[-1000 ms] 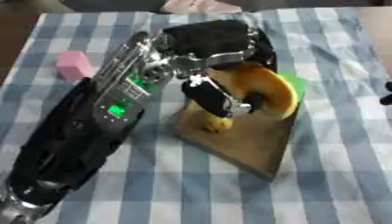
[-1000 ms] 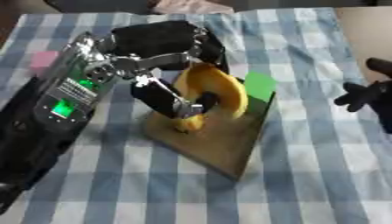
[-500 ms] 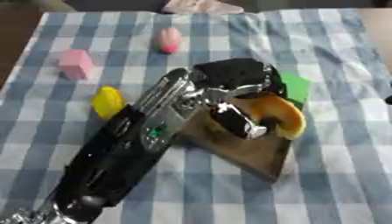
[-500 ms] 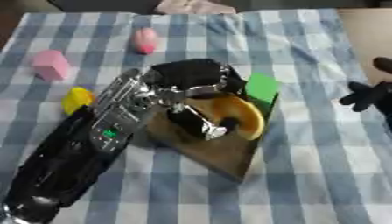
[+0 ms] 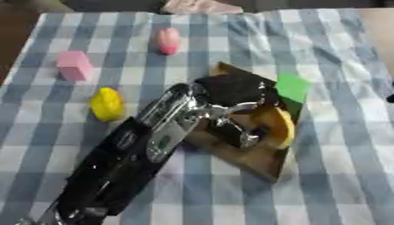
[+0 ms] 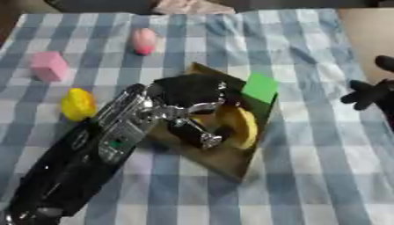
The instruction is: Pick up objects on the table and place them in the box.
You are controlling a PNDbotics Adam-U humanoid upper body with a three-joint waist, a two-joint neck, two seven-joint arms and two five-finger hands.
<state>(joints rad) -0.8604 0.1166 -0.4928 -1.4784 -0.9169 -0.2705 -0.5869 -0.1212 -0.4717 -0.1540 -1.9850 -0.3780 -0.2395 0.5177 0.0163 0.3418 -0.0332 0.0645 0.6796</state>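
Note:
My left hand (image 5: 231, 90) reaches from the lower left into the flat brown box (image 5: 261, 160) at the table's middle. Its fingers (image 5: 240, 132) curl round a yellow-orange rounded object (image 5: 279, 127), which lies low inside the box. A green block (image 5: 292, 87) sits at the box's far right corner. On the cloth to the left lie a yellow object (image 5: 106, 103), a pink block (image 5: 74, 65) and a pink oval object (image 5: 168, 40). My right hand (image 6: 371, 93) shows at the right edge, away from the box, fingers spread.
A blue and white checked cloth (image 5: 346, 145) covers the table. My left forearm (image 5: 123, 162) lies across the lower left of the cloth. Pale fabric (image 5: 198, 6) lies at the far edge.
The left hand has come down with the yellow-orange object from above the box to inside it. The left arm has lowered, bringing the yellow object and the pink oval object into view.

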